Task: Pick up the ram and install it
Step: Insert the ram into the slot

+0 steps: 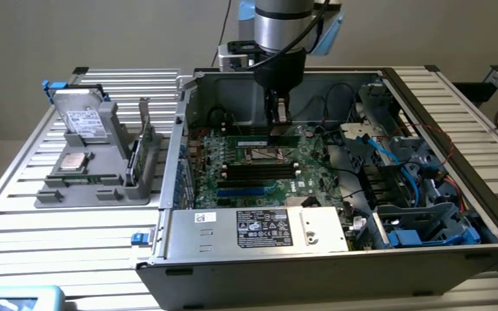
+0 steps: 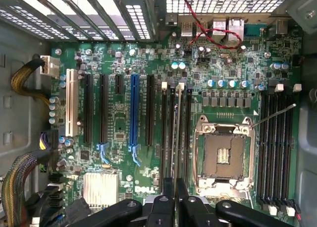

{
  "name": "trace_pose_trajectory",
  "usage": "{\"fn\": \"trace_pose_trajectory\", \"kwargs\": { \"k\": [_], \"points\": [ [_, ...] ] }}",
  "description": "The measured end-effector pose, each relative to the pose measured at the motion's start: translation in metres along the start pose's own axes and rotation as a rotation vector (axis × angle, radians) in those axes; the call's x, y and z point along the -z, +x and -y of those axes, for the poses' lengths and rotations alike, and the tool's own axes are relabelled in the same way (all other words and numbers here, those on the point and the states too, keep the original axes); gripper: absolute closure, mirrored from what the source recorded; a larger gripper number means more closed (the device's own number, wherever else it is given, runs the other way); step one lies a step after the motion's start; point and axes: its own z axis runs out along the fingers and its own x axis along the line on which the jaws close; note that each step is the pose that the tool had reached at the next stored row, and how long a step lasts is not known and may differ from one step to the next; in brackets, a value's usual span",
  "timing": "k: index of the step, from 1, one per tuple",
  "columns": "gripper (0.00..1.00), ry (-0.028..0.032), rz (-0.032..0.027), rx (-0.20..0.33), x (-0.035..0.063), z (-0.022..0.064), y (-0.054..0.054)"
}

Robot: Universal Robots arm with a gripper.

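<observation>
My claw (image 2: 175, 188) is closed narrowly on the ram (image 2: 177, 138), one finger on each flat face, inside the open computer case (image 1: 318, 275). I hold it with the long contact edge turned down to the motherboard (image 2: 119, 133), so that it can meet a slot along its whole length. From the wrist view the ram looks like a thin line just beside the empty processor socket (image 2: 223, 155), between this socket and the blue expansion slot (image 2: 133, 113). It runs parallel with the black memory slots (image 2: 165, 133) there. I judge it is above one of them. Whether it already sits inside, I cannot tell.
</observation>
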Motion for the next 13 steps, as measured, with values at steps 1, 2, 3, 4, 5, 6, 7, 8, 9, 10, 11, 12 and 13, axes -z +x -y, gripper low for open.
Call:
{"fn": "trace_pose_trajectory", "kwargs": {
  "k": [1,2,3,4,5,6,7,8,9,10,11,12,13],
  "points": [
    [0.87,0.0001,0.0001,0.000,-0.0018,0.0000,0.000],
    [0.87,0.0002,0.0002,0.000,-0.0036,-0.0001,0.000],
    [0.87,0.0008,0.0000,0.000,-0.0053,-0.0001,0.000],
    [0.87,0.0019,-0.0002,0.001,-0.0068,-0.0001,0.000],
    [0.87,0.0034,-0.0003,0.001,-0.0082,-0.0001,0.000],
    [0.87,0.0049,-0.0004,0.001,-0.0097,-0.0002,0.000],
    [0.87,0.0071,-0.0005,0.001,-0.0112,-0.0002,0.000],
    [0.87,0.0092,-0.0007,0.001,-0.0125,-0.0002,0.000],
    [0.87,0.0115,-0.0008,0.001,-0.0138,-0.0003,-0.001],
    [0.87,0.0140,-0.0011,0.001,-0.0149,-0.0003,-0.001],
    [0.87,0.0168,-0.0014,0.001,-0.0161,-0.0003,-0.001],
    [0.87,0.0186,-0.0018,0.001,-0.0174,-0.0003,-0.001],
    [0.87,0.0187,-0.0031,0.002,-0.0184,-0.0003,-0.001]
  ]
}}
